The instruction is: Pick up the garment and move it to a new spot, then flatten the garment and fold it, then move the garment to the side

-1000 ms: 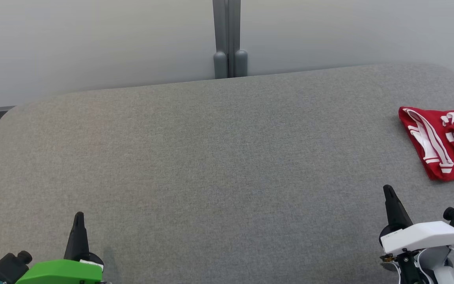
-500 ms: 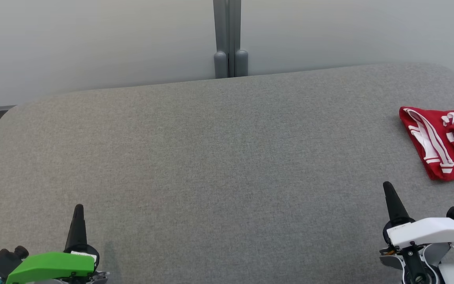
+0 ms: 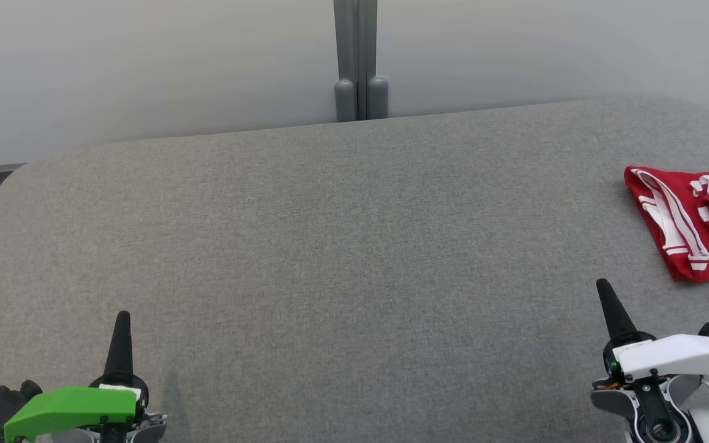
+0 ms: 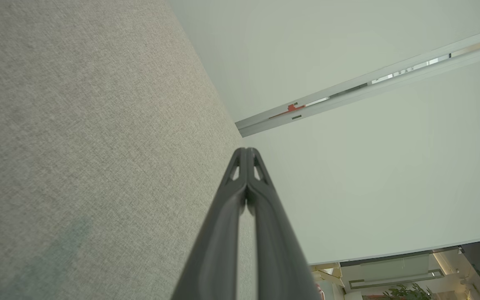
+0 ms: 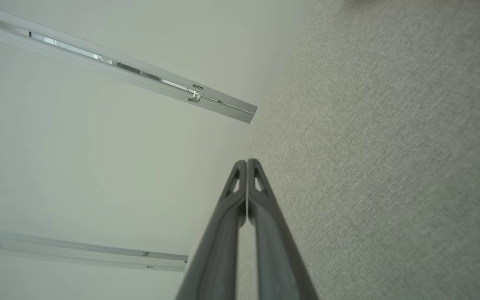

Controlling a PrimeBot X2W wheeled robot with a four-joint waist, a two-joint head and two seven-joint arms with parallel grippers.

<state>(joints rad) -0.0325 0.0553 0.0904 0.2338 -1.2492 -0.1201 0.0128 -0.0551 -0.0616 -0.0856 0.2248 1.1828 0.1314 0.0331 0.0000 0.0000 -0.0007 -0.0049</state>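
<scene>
Grey fabric tabletop (image 3: pixel 354 246), red-and-white garment (image 3: pixel 680 227) at its right edge, left tool (image 3: pixel 122 316) and right tool (image 3: pixel 603 285) both pinched together

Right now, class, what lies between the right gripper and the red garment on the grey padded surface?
Nothing: in the head view, only bare grey padded surface separates the right gripper from the red garment.
</scene>
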